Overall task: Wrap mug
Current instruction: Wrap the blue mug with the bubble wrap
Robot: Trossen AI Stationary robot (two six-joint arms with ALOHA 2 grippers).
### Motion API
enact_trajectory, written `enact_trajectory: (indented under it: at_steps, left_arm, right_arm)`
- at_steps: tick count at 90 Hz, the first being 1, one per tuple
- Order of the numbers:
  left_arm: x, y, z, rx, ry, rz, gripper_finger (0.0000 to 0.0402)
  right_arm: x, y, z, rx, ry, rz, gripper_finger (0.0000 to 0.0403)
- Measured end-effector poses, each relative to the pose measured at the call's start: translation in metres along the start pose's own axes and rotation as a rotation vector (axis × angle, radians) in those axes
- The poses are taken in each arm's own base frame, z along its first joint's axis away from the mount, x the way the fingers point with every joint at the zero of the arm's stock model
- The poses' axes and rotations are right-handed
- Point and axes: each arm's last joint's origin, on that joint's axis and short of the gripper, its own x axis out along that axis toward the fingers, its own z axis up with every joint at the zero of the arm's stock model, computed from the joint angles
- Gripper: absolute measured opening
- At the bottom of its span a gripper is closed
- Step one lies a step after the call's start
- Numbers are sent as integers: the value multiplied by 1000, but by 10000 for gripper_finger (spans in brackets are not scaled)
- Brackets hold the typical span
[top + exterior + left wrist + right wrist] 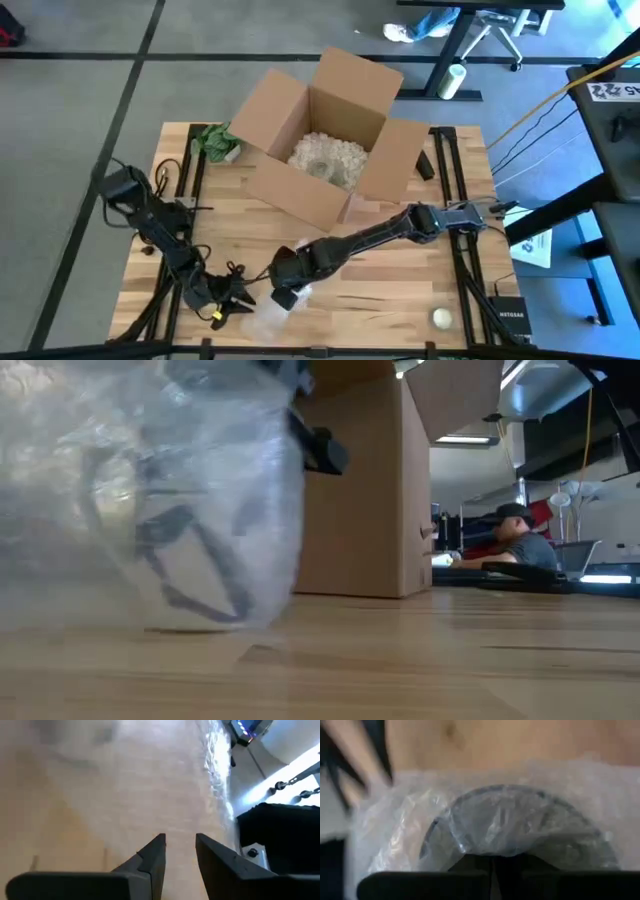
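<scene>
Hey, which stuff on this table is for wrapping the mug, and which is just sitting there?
For the job: dark mug; clear bubble wrap sheet; right gripper; left gripper.
Lying about: open cardboard box; green potted plant; small pale ball.

The high camera is looking straight down over the whole table [400, 300], with the cardboard box [320, 140] sitting at the far side. The low camera is sitting at tabletop level, facing that box [365, 490] and the room behind, with bubble wrap [150, 490] filling its near left. The right wrist camera is pressing very close onto the same wrap [490, 820]. The left wrist camera is looking down along bare wood, sharing the wrap's edge [217, 775].
</scene>
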Motion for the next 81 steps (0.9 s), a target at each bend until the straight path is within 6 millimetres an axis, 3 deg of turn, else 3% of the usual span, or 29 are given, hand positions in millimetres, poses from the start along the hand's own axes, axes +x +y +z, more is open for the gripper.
enact_trajectory:
  at_steps: [15, 33, 54, 69, 81]
  left_arm:
    - [-2, 1, -9, -6, 50, 32, 89]
    - [-14, 12, -19, -9, 81, 210, 89]
    - [-20, 10, -23, 7, 71, 232, 89]
    - [-34, -3, -8, 84, -60, 186, 89]
    - [-50, -1, 2, 120, -79, 228, 89]
  right_arm:
    - [0, -3, 4, 50, -34, -24, 0]
    - [0, -2, 3, 52, -24, -17, 0]
    - [0, -1, 4, 45, -22, -1, 0]
    - [0, -1, 4, 31, -17, 4, 0]
    - [0, -1, 4, 27, -17, 5, 0]
